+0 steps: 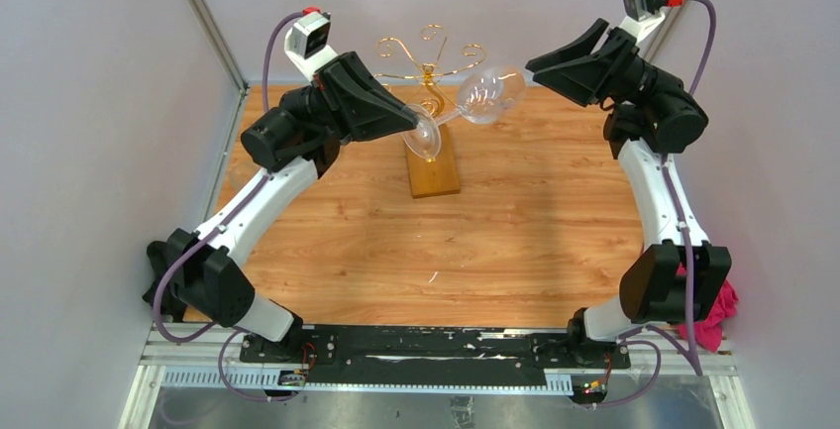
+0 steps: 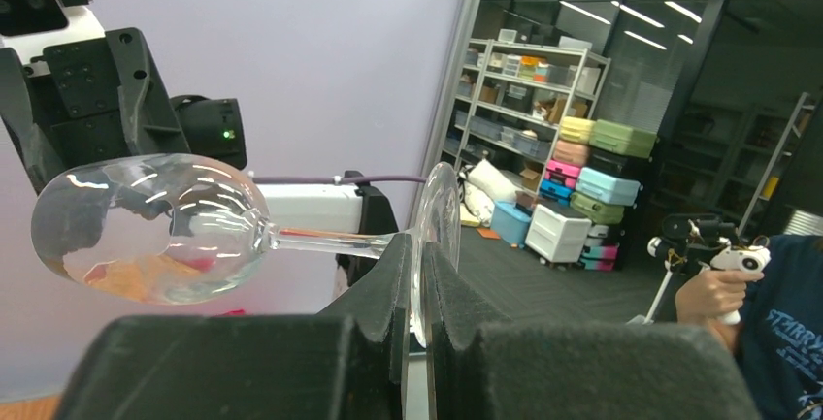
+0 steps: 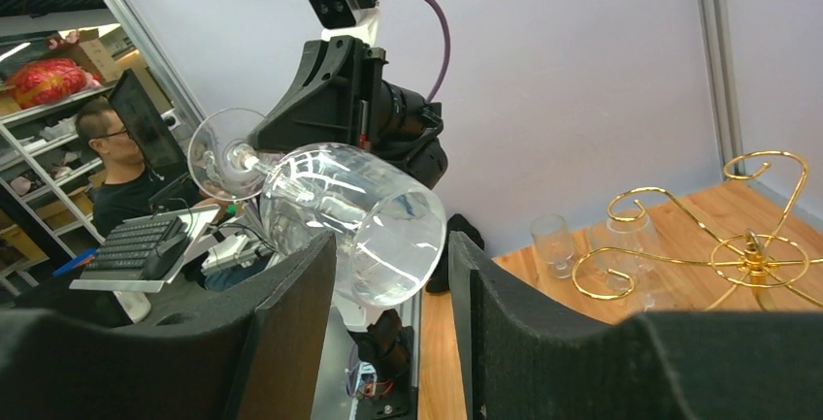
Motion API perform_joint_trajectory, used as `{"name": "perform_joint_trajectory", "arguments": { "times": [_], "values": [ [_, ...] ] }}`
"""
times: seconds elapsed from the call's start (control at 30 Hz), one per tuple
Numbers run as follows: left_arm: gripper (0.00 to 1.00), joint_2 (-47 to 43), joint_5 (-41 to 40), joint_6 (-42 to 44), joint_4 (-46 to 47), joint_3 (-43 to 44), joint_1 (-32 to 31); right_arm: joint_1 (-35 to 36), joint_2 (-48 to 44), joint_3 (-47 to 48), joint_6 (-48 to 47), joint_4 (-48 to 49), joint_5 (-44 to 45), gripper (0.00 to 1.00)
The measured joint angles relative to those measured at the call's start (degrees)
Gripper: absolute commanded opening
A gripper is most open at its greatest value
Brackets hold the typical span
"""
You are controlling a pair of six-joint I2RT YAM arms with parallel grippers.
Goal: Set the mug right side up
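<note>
Wood table (image 1: 555, 241), left hand (image 2: 418, 284) gripping wine glass (image 2: 155, 226), "STARRY" shirt (image 2: 791, 347)

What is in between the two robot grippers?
A clear wine glass, lying sideways. The left gripper pinches its foot, and its bowl points toward the open right gripper. The top view shows this best.

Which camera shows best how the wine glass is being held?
The left wrist view: the left gripper pinches the foot of the wine glass edge-on, the glass lying sideways. The top view shows it small, near the gold rack. The right wrist view shows mainly its bowl between the open fingers of the right gripper.
</note>
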Motion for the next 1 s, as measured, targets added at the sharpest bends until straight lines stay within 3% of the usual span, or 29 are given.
{"name": "perform_joint_trajectory", "arguments": {
  "times": [0.37,0.6,1.0],
  "values": [
    [0.0,1.29,-0.35,-0.04,0.0,2.27,0.0,5.88,-2.6,-2.21,2.69,1.22,0.17,0.51],
    [0.0,1.27,-0.83,-0.44,0.37,2.64,0.0,8.96,-2.86,-3.3,2.67,1.44,1.07,0.41],
    [0.0,-1.4,-2.49,-3.17,1.44,3.13,0.2,15.93,-4.09,-2.86,0.11,1.36,4.24,0.39]
  ]
}}
